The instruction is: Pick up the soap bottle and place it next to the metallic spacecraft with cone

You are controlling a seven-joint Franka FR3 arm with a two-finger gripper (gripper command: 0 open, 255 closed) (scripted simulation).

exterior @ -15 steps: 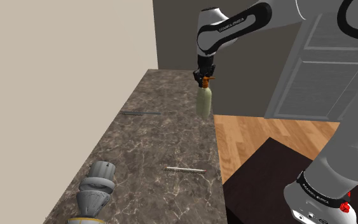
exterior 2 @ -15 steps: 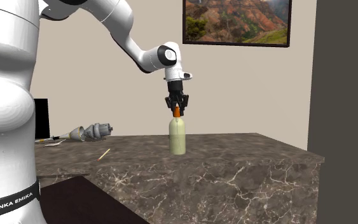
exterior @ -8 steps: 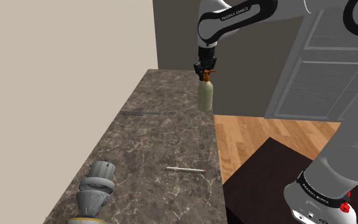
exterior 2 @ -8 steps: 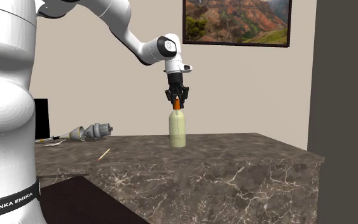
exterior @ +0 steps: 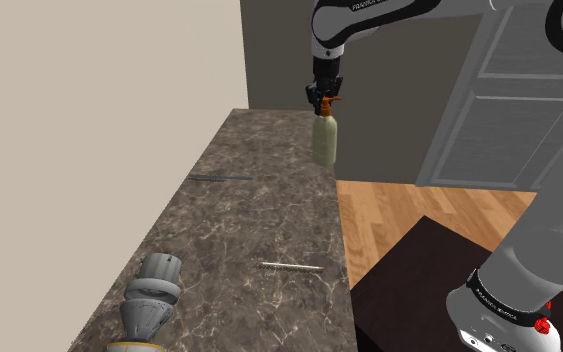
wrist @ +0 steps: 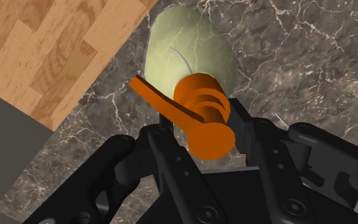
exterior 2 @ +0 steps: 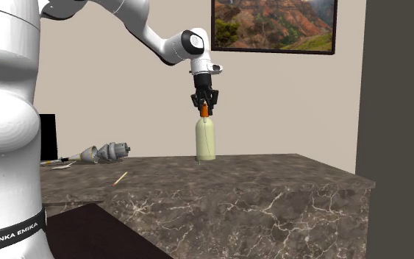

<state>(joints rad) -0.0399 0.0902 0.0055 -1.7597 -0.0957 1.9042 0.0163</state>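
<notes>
The spacecraft (exterior: 147,308) on the counter (exterior: 259,215) is cut off by the shoulder view's lower edge; a thin rod (exterior: 291,266) on the counter is too small to identify.

Pale green soap bottle (exterior: 325,142), orange pump (wrist: 203,118); dark brown, white-veined counter (exterior: 249,230).
</notes>
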